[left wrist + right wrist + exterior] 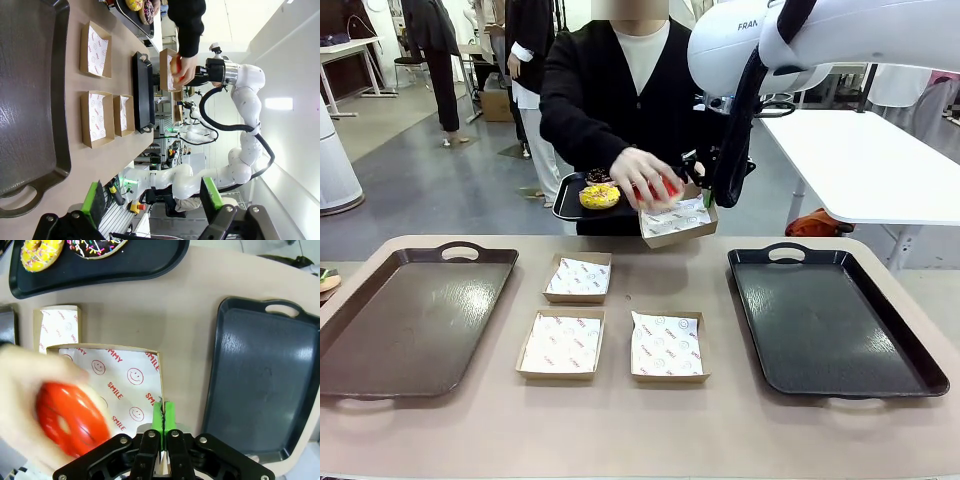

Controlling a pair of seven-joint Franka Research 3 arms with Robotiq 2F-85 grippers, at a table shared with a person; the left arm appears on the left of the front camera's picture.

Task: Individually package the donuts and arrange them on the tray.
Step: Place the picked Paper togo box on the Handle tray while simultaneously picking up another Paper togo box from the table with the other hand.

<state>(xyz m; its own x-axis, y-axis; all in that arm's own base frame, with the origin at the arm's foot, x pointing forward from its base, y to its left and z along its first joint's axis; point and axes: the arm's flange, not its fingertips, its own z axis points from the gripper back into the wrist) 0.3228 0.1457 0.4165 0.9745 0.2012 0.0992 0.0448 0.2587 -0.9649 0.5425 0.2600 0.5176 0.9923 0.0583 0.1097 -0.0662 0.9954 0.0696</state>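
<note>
**A:** Front view first: where is the donut?

**B:** A glossy red ring donut (pixel 665 188) is in the person's hand (pixel 640 175) at the far side. It is tilted, just above a shallow brown cardboard box (pixel 678 226) with a white printed liner. The right gripper (pixel 706 198) holds that box clear of the beige table (pixel 620 430) by its right edge.

**A:** Any others?

**B:** A yellow glazed donut (pixel 599 196) lies flat on a small black tray (pixel 564 206), left of the hand.

**A:** Left wrist view?

**B:** The left gripper (pixel 152 196) has its jaws spread wide with nothing between them. The red donut is well apart from it, in the hand beside the box.

**A:** Right wrist view?

**B:** The green pads (pixel 169 414) are pressed together on the box's wall. The red donut hangs over the liner with its hole facing the camera. It is too blurred to tell a long axis.
</note>
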